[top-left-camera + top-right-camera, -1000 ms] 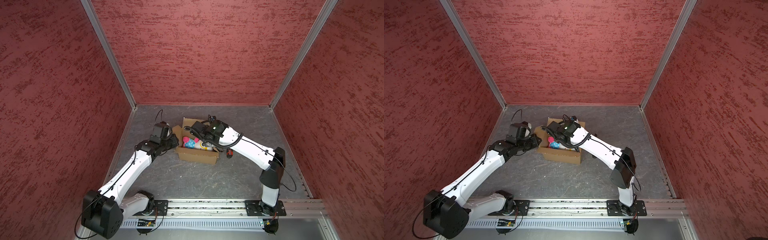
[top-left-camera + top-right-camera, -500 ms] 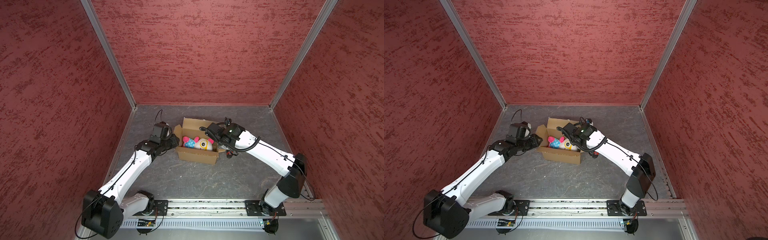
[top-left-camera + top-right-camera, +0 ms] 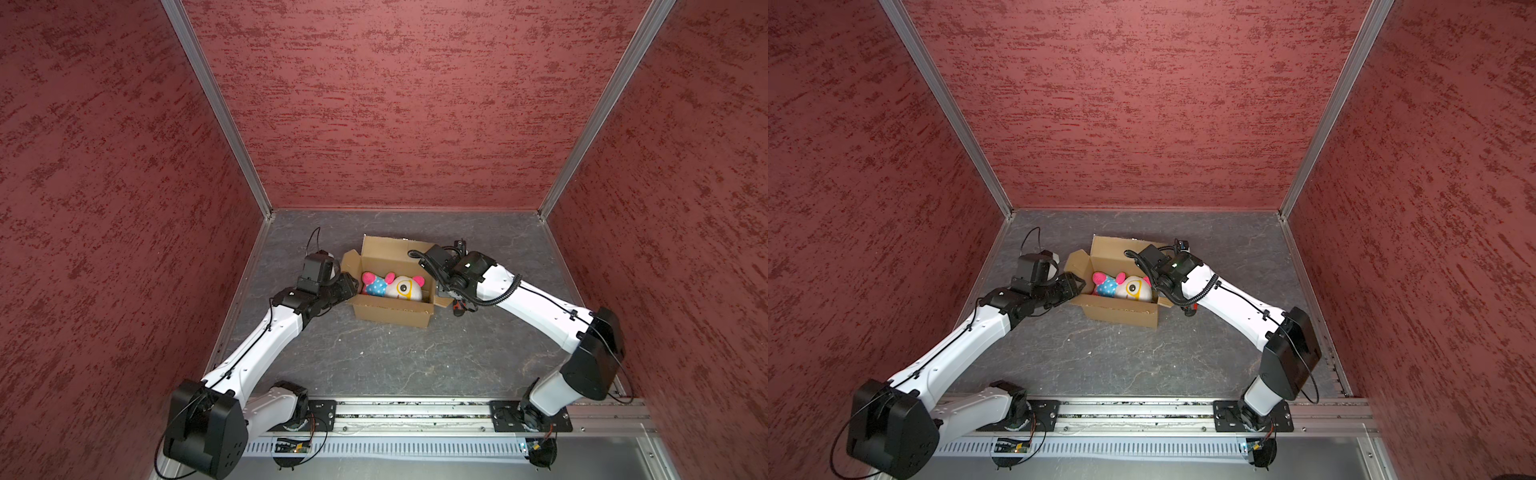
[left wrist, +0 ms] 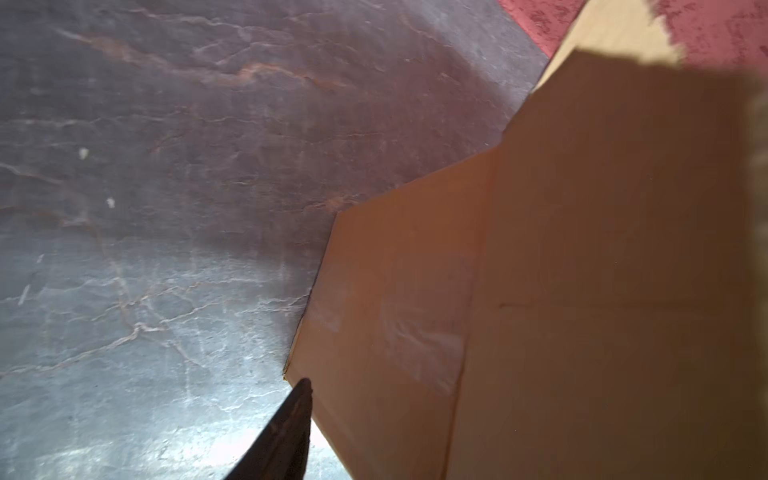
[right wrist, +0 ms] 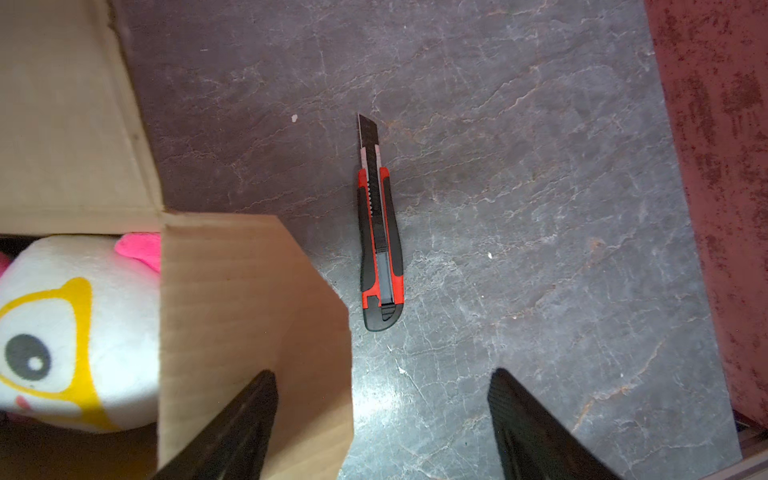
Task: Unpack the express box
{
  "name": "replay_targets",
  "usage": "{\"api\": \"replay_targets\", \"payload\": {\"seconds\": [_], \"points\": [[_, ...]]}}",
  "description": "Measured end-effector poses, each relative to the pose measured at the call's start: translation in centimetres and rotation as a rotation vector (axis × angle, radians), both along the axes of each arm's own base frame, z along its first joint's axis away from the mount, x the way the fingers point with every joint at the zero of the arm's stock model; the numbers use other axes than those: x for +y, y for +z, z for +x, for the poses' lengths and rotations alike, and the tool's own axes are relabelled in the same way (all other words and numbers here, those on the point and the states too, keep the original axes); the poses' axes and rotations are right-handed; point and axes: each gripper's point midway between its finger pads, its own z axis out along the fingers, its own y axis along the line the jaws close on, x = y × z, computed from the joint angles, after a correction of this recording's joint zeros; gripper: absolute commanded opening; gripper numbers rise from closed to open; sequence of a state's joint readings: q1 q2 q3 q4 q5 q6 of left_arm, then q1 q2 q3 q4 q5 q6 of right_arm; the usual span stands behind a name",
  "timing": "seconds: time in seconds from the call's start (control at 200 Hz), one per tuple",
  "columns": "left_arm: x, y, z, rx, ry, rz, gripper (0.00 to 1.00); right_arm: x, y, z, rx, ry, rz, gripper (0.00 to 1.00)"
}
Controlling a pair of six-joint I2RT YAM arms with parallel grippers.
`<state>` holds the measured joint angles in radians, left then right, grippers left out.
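The oblong brown corrugated-cardboard express box (image 3: pixel 390 312) (image 3: pixel 1121 312) stands on the grey stone-patterned table top (image 3: pixel 395 361), towards the back and near the middle, between the two arms. Its four flaps are folded outward. The faces that show are plain brown. Inside lies a pink, blue and white plush toy (image 3: pixel 399 286) (image 3: pixel 1129 289) with a yellow ring round its eye.

In both top views the left gripper (image 3: pixel 348 286) (image 3: pixel 1075 284) sits at the box's left end flap. The left wrist view shows only one dark finger (image 4: pixel 291 428), just beside the corner of the cardboard (image 4: pixel 582 291), so I cannot tell how far the jaws stand apart or whether they pinch the flap.

The right wrist view gives what the top views hide. The right gripper (image 5: pixel 382 374) has its fingers spread wide and holds nothing, with one finger above the right end flap (image 5: pixel 249 311) and the other over bare table. Just beyond lies a red-and-black utility knife (image 5: pixel 380 241), blade out, flat on the table beside the flap. This view also shows the toy's face (image 5: pixel 62 332) close up.
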<state>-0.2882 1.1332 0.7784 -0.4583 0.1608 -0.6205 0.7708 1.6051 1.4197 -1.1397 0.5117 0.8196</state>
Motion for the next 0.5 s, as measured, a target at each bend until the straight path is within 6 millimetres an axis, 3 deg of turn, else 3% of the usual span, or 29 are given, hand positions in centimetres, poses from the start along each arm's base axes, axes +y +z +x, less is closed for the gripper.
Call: {"api": "replay_targets", "payload": {"seconds": [0.296, 0.501], "points": [[0.1, 0.5, -0.2, -0.011, 0.005, -0.034, 0.62, 0.3, -0.5, 0.4, 0.003, 0.000, 0.032, 0.82], [-0.2, 4.1, 0.0, -0.089, -0.019, -0.057, 0.67, 0.5, -0.7, 0.5, 0.002, 0.002, 0.046, 0.82]]}}
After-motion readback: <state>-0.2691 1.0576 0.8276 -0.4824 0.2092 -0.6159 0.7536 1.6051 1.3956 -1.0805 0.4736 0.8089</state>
